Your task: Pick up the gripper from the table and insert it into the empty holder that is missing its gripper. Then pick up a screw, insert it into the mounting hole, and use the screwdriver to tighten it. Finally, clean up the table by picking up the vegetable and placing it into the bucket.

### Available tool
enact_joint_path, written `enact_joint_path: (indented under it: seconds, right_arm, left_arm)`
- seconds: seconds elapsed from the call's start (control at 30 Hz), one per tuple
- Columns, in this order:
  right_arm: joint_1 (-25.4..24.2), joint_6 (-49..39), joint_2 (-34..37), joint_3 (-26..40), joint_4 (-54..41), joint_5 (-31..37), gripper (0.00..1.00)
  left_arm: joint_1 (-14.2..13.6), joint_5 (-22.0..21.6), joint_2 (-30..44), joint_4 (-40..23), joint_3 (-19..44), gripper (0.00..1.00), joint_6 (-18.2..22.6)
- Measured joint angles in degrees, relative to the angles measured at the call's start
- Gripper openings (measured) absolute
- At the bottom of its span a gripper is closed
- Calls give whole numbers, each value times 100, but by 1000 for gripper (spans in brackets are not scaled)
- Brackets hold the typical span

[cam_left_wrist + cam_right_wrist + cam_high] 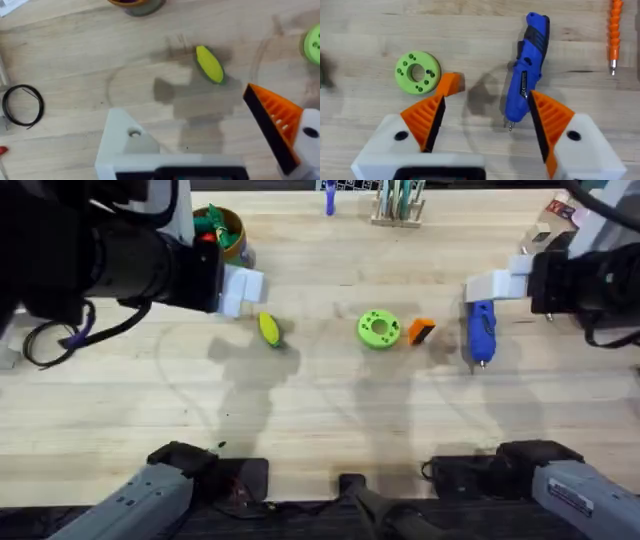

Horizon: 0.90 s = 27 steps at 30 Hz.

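You have one gripper [422,331], one screwdriver [481,330], one corn [269,328] and one bucket [221,230] on the table [320,415], bare wood toward you. Right gripper [485,122] hangs spread above the screwdriver. Left gripper [200,140], spread, one holder [127,142] bare, hangs near the corn.

Screwdriver [481,330]: bright blue. Corn [269,329]: yellow. Ring [378,328]: green. Loose fingertip [422,331]: orange. Desk [320,410]: pale wood grain.
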Motion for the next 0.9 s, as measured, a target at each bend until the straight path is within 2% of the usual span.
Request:
enact_joint_path:
  seconds: [0.23,0.47,0.73,0.9]
  right_arm:
    - [0,0,0,0,0,0,991]
    - [0,0,0,0,0,0,991]
    - [0,0,0,0,0,0,991]
    - [0,0,0,0,0,0,991]
  left_arm:
    - [471,194,-127,1134,-600,986,16]
    - [928,957,-942,2409,-1596,986,15]
    - [1452,1999,-2140,3822,-3123,986,15]
    - [1586,2312,-2799,4481,-3880,986,15]
